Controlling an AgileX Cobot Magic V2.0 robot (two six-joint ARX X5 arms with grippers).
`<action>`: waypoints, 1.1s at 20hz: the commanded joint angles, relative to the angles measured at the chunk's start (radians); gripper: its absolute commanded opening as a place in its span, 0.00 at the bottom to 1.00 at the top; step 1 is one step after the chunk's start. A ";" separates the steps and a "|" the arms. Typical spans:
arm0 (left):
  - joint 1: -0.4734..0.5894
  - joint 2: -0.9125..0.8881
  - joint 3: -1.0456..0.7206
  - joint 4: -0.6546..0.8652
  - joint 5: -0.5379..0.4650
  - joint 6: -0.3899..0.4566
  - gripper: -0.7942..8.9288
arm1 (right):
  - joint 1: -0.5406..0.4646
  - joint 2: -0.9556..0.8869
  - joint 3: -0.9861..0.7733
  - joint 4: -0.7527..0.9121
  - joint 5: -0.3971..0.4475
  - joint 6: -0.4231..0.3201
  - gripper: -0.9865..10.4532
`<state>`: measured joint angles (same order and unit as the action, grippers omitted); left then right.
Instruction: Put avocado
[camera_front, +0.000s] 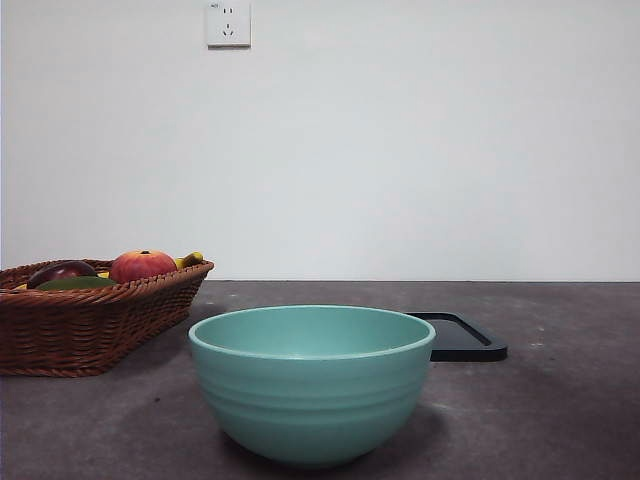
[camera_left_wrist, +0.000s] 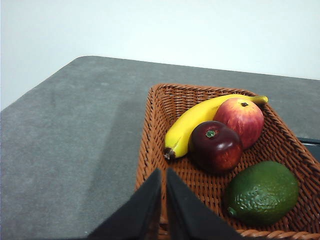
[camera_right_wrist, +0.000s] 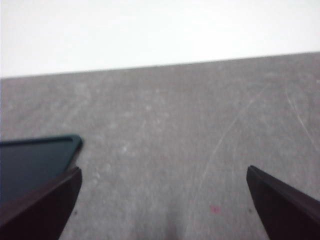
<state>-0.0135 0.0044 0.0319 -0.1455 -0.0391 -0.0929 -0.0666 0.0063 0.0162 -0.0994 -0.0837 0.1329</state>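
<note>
Front cam first: teal bowl (camera_front: 312, 385) sits nearest me, centre of the table (camera_front: 560, 420), w/ a flat black tray (camera_front: 462, 337) just behind it to the right. Wicker basket (camera_front: 95, 325) is off to the left; over its rim I see the tops of a dark red fruit (camera_front: 60, 271), a red-orange apple (camera_front: 143, 265) and a yellow banana (camera_front: 190, 259) tip. Avocado (camera_front: 76, 284) shows only as a green sliver in the basket, in front of the dark red fruit. No arm in this view. Wall outlet (camera_front: 228, 23) up top.

Left wrist cam: left gripper (camera_left_wrist: 163, 172) hangs above the basket's near rim, jaws pressed together w/ just a thin slit between, nothing in them. Avocado lies in the basket corner, close beside the dark red fruit; apple and banana are farther in, touching each other.

Right wrist cam: right gripper (camera_right_wrist: 162, 172) has jaws spread wide, empty, over bare table, tray corner beside one jaw.
</note>
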 joint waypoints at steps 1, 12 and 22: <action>0.000 -0.001 -0.019 0.011 -0.003 -0.005 0.10 | 0.000 -0.003 -0.005 0.048 -0.002 0.017 0.58; 0.000 -0.001 -0.019 0.011 -0.002 -0.010 0.10 | 0.000 -0.003 -0.005 0.103 -0.047 0.023 0.58; 0.000 -0.001 0.034 0.011 -0.003 -0.076 0.10 | 0.001 -0.002 0.012 0.164 -0.160 0.130 0.58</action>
<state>-0.0135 0.0044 0.0490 -0.1463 -0.0391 -0.1452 -0.0666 0.0063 0.0166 0.0578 -0.2344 0.2356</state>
